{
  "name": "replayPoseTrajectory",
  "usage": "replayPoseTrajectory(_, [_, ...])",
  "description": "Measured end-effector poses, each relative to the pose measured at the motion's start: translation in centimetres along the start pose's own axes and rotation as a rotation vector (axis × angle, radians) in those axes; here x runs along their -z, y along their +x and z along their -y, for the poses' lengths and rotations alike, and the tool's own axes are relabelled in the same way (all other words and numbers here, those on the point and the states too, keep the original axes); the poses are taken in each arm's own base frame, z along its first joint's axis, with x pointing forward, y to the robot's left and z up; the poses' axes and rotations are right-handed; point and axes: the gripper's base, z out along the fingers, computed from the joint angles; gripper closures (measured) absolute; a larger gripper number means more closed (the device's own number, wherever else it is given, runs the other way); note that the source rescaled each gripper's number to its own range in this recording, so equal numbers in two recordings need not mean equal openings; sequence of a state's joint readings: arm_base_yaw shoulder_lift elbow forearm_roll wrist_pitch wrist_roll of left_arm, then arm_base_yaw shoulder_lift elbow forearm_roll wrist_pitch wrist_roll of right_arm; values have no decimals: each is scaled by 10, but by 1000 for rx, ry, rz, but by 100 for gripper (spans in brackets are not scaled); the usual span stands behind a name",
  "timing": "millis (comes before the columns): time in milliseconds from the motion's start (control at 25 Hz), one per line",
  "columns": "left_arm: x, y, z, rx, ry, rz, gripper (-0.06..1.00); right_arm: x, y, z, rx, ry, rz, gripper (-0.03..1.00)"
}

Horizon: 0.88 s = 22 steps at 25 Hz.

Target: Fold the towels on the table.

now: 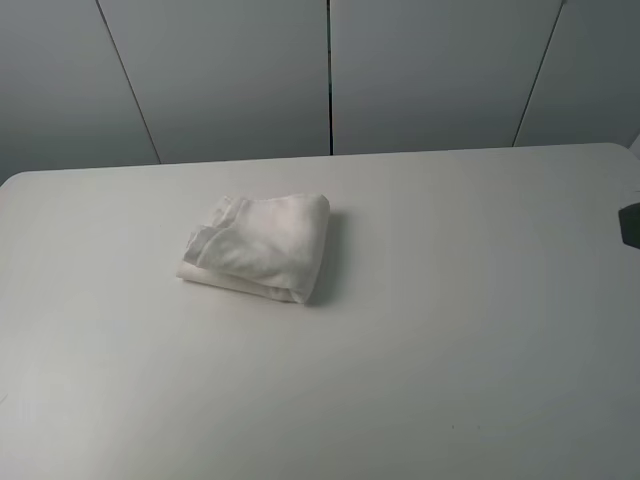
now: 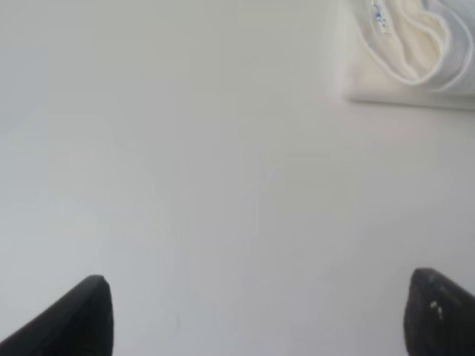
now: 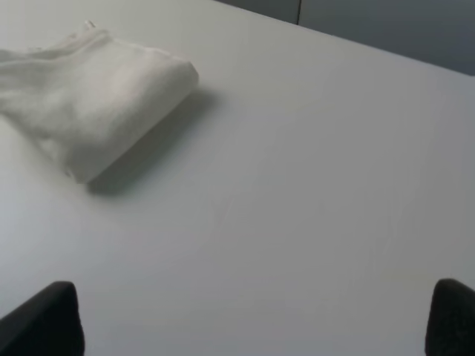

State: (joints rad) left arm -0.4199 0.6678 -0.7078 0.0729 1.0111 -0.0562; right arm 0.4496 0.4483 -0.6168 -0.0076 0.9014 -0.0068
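— While both jaws hang wide open, where's the towel [image 1: 258, 248]?
— I see soft folded terry left of centre on the smooth counter [image 1: 450, 330], clear of every edge.

Soft, even, dim-grey light; no glare. Folded white terry towel [image 1: 258, 247] casts faint shadow toward right on smooth white tabletop [image 1: 450, 330]. Wrist views slightly blurred, left washed-out.

A bare test room, lab-like: a plain white table [image 1: 450, 330] stands against flat grey wall panels [image 1: 230, 80] with dark seams behind it, no furnishings around.
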Motion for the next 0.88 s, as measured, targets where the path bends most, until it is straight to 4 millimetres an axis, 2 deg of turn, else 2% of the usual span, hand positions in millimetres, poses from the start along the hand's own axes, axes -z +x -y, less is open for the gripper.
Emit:
replayPoseTrajectory(240, [18,46,-2,22,4,120,-6,26,34,0,3,1,4,-3])
replayPoseTrajectory(440, [26,77,-2,41,21,189,-6,32,63,-4,15,-41,36,-3])
replayPoseTrajectory(720, [45,104,-2,57,42,372,-6,44,74,-7,34,-61,149,-3])
replayPoseTrajectory(880, [47,108,-2,38,41,398,-6,45,74,-8,46,-79,153,-3])
